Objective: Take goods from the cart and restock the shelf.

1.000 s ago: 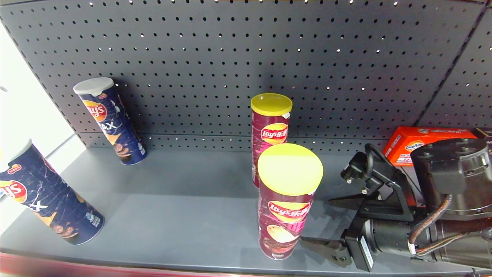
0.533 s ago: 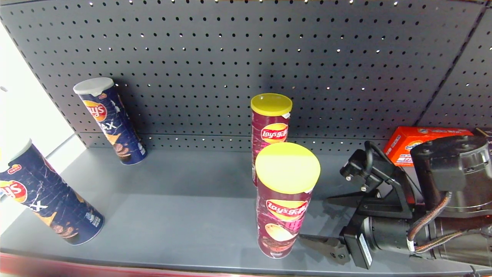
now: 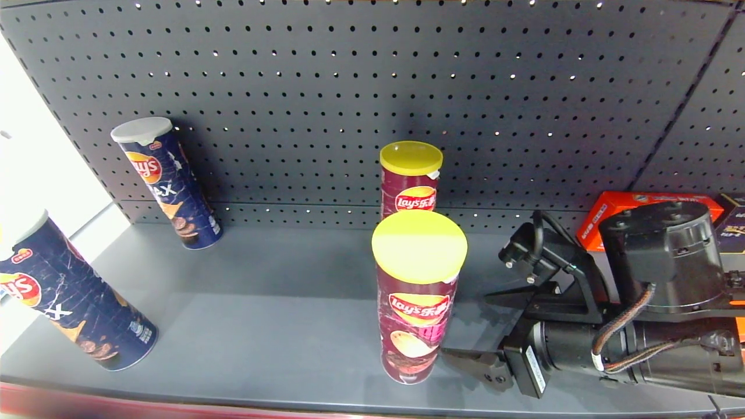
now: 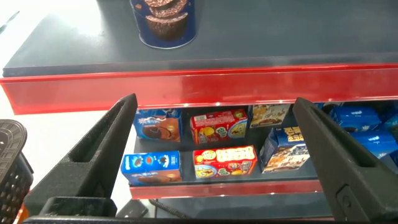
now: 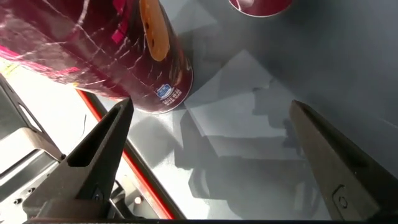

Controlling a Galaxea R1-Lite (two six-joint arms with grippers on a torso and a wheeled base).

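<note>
A maroon chip can with a yellow lid (image 3: 416, 314) stands upright near the front edge of the grey shelf (image 3: 279, 308). Directly behind it, a second maroon can (image 3: 409, 186) stands against the pegboard. My right gripper (image 3: 465, 326) lies low on the shelf just right of the front can, open, with its nearer fingertip by the can's base. In the right wrist view the front can (image 5: 93, 50) sits beyond one finger of the open gripper (image 5: 210, 109), with nothing between the fingers. My left gripper (image 4: 214, 102) hangs open and empty below the shelf's red front edge (image 4: 199, 84).
Two navy chip cans (image 3: 169, 186) (image 3: 64, 297) stand on the shelf's left side. An orange box (image 3: 617, 212) lies at the back right behind my right arm. Lower shelves hold snack boxes (image 4: 217, 124). A black basket (image 4: 9, 162) sits off to one side.
The right gripper has slid left along the shelf, and the front maroon can has shifted left with it, now lining up in front of the back can.
</note>
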